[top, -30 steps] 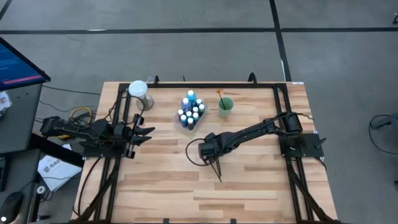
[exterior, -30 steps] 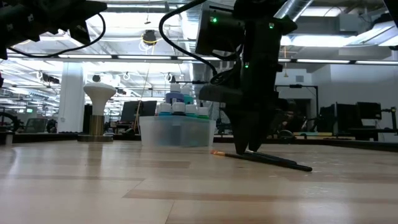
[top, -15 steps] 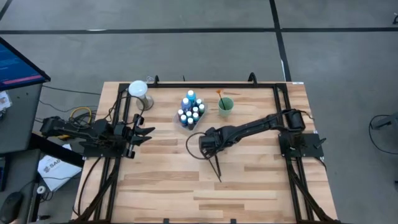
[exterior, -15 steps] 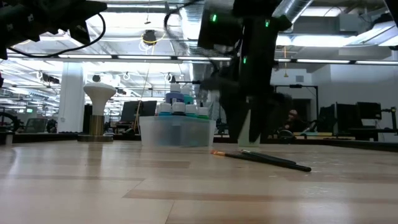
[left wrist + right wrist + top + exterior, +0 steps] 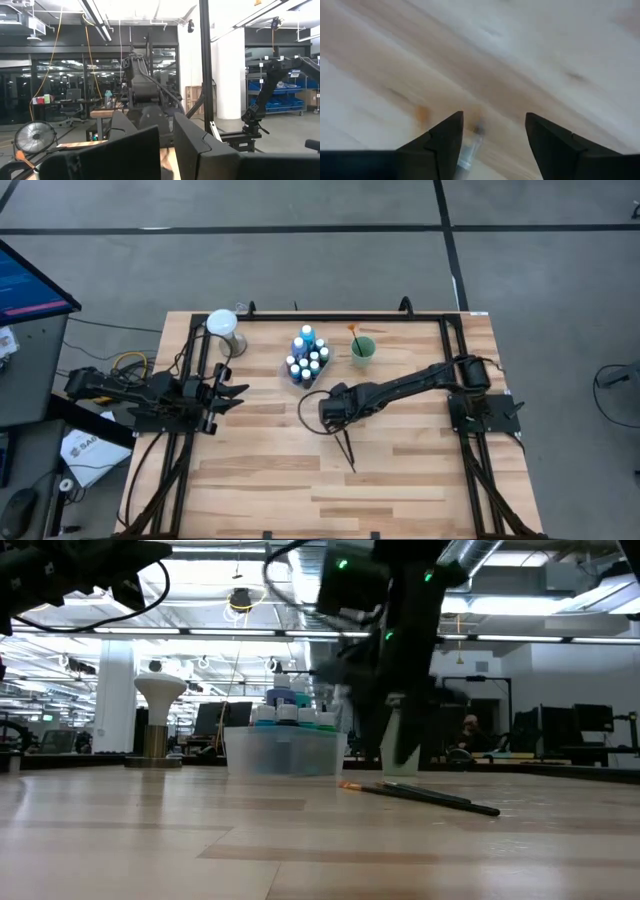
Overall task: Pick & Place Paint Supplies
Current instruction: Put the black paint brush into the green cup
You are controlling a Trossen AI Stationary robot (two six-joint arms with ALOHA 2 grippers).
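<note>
Bottles and one brush are stowed; beneath the empty, spread right end effector (image 5: pixel 335 420) lie two brushes (image 5: pixel 345 450) unplaced.

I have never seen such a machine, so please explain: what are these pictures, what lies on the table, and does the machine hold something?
Two robot arms work at a wooden table. One picture looks down from above, one looks level across the table, and two come from the wrists. The clear tray holds small paint bottles; a green cup stands beside it. Two dark brushes lie flat on the wood. The right gripper is open above the brushes' ends, holding nothing. The left gripper waits shut at the table's left side.
</note>
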